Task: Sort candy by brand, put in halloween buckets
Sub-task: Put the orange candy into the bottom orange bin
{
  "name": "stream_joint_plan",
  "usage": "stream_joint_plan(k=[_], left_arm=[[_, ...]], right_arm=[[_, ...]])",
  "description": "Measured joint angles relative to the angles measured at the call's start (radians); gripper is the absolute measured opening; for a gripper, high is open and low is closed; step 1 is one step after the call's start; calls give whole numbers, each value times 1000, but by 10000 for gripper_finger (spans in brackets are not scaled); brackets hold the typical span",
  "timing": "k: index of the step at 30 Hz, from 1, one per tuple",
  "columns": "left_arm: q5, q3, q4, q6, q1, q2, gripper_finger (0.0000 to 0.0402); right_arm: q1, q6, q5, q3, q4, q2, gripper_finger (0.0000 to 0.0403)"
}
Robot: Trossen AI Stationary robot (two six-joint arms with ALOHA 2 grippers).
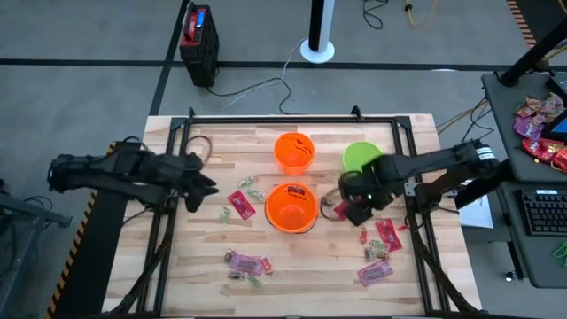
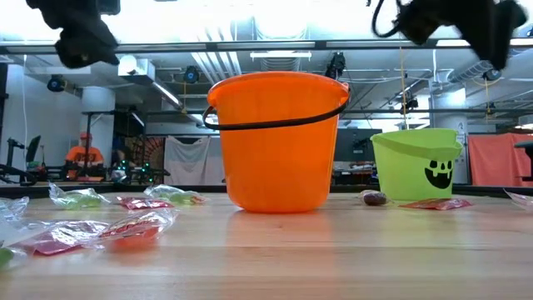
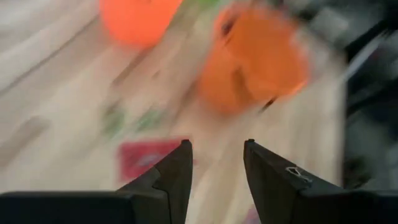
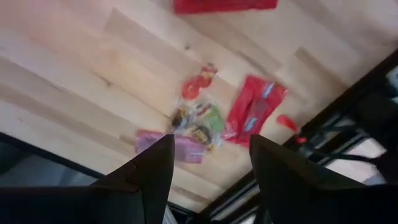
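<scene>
Three halloween buckets stand upright on the wooden table: one orange (image 1: 294, 151) at the far middle, a second orange (image 1: 291, 206) in front of it, and a lime green one (image 1: 359, 156) to the right. Candy lies flat in loose groups: a red packet (image 1: 240, 205) with green pieces (image 1: 247, 183) left of the buckets, pink packets (image 1: 246, 262) near the front, and red and pink packets (image 1: 381, 250) at the right. My left gripper (image 3: 216, 149) hovers open above the table's left part, left of the red packet (image 3: 146, 158). My right gripper (image 4: 211, 146) hangs open above the right group (image 4: 249, 109), pointing down.
A black metal frame (image 1: 292, 118) runs round the table's far edge and sides. A black-and-red box (image 1: 198, 40) with a cable stands on the floor behind. A side desk at the right holds a heap of packets (image 1: 539, 124). Bare wood shows at the near middle (image 1: 310, 275).
</scene>
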Motion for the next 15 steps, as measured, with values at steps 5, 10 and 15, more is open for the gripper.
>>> stream_joint_plan(k=[5,10,15], left_arm=[[-17,78,-2,133,0,102,128],[-79,73,82,165,0,131,128],[-114,69,78,160,0,131,128]], right_arm=[[91,158,13,-130,127,-24,201],[120,254,47,-311,363,-6,201],[120,296,52,-448,552,41,201]])
